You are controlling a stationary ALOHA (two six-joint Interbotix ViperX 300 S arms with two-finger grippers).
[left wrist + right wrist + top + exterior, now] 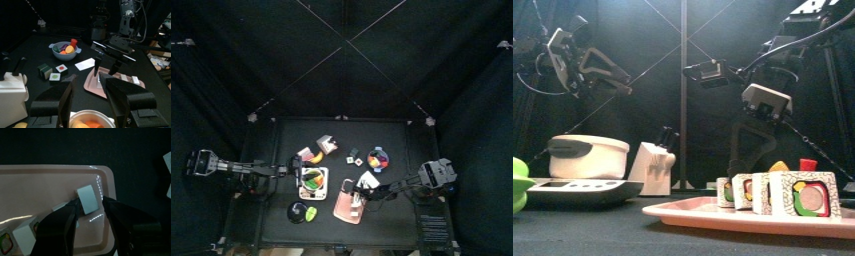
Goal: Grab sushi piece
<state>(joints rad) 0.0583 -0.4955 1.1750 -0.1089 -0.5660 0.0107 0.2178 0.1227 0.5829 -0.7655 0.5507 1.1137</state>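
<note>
Our right gripper (89, 217) hangs over the pink tray (40, 178) at the near right of the surface, jaws spread wide around a sushi piece (87, 198) without closing on it. Our left gripper (92, 100) waits at the left, jaws wide, above a bowl (87, 119).

Black curtains (251, 55) close the pen on three sides, filling most of the top view around the small black bench (289, 135) in the lower middle of the frame. Thin pale cords (358, 50) cross in an X over the upper centre, running out to the frame's corners. From the front, the same dark drapes (647, 40) hang in folds behind, with a slim upright pole (683, 70) at centre. At the right edge of the left wrist view, a lit room with clutter (162, 47) shows past the curtain.
</note>
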